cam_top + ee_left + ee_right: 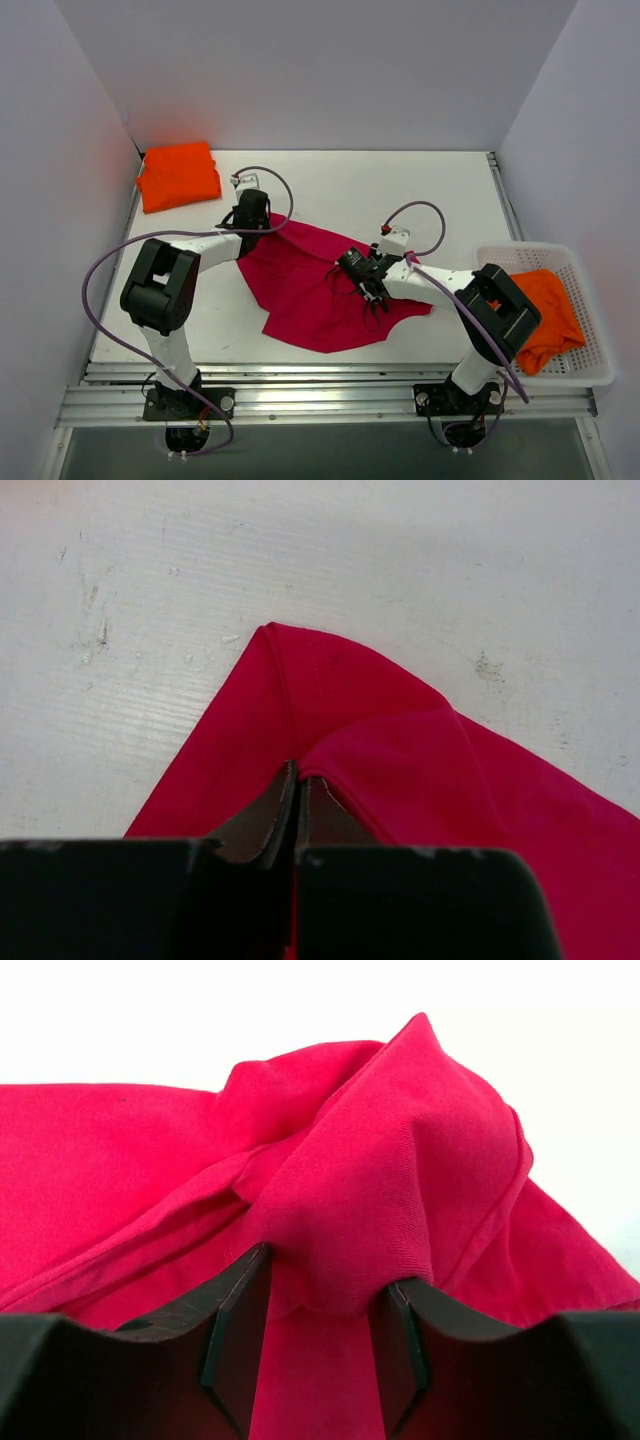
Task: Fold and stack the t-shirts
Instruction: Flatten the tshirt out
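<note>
Orange t-shirt (545,305) in mesh basket (582,372); crimson t-shirt (300,290) on table (400,190).

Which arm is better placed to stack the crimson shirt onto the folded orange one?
Left, probably. The folded orange shirt lies in the far-left corner, just beyond the left jaws, which are shut on the crimson shirt; the right jaws are open around a fold of it mid-table.

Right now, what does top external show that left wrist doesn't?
Only top external: a folded orange t-shirt at the far-left corner, and a white basket holding another orange t-shirt. Only left wrist: the left fingers pinched shut on a cloth fold. Both: the crimson t-shirt and the table.
</note>
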Controlling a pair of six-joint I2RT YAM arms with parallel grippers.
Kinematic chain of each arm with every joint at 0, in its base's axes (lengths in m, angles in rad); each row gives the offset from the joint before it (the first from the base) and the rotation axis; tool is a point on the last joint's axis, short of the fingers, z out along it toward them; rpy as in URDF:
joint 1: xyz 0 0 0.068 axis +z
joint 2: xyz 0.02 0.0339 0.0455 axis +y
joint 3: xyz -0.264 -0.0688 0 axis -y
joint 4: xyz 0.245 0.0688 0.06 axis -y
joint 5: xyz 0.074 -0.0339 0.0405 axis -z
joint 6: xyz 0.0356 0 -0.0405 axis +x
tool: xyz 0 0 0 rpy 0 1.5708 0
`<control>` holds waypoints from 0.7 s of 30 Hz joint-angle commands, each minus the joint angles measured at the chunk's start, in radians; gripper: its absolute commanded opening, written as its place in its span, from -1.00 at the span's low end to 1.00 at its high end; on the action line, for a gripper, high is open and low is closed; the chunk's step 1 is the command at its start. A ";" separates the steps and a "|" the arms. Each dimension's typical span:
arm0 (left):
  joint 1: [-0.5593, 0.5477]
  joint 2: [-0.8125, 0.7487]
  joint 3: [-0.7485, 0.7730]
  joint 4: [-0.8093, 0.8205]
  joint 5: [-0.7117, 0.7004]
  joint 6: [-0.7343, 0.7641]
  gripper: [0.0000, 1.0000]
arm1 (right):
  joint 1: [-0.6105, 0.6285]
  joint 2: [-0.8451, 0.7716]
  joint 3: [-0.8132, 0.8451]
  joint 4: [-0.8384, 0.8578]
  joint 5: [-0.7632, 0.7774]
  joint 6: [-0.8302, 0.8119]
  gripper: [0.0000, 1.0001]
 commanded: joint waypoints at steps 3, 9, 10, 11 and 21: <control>0.011 0.012 0.006 0.041 -0.009 0.002 -0.95 | -0.019 0.021 0.025 -0.013 0.061 -0.008 -0.31; 0.011 0.022 0.011 0.040 -0.009 0.002 -0.95 | -0.026 0.034 0.028 0.017 0.045 -0.036 -0.88; 0.013 0.023 0.011 0.040 -0.011 0.002 -0.95 | -0.029 0.034 0.028 0.024 0.041 -0.040 -0.98; 0.013 0.023 0.011 0.040 -0.011 0.002 -0.95 | -0.030 0.032 0.028 0.027 0.038 -0.043 -1.00; 0.005 -0.099 -0.011 0.000 -0.043 -0.001 -0.95 | 0.006 -0.133 0.083 -0.035 0.055 -0.109 -1.00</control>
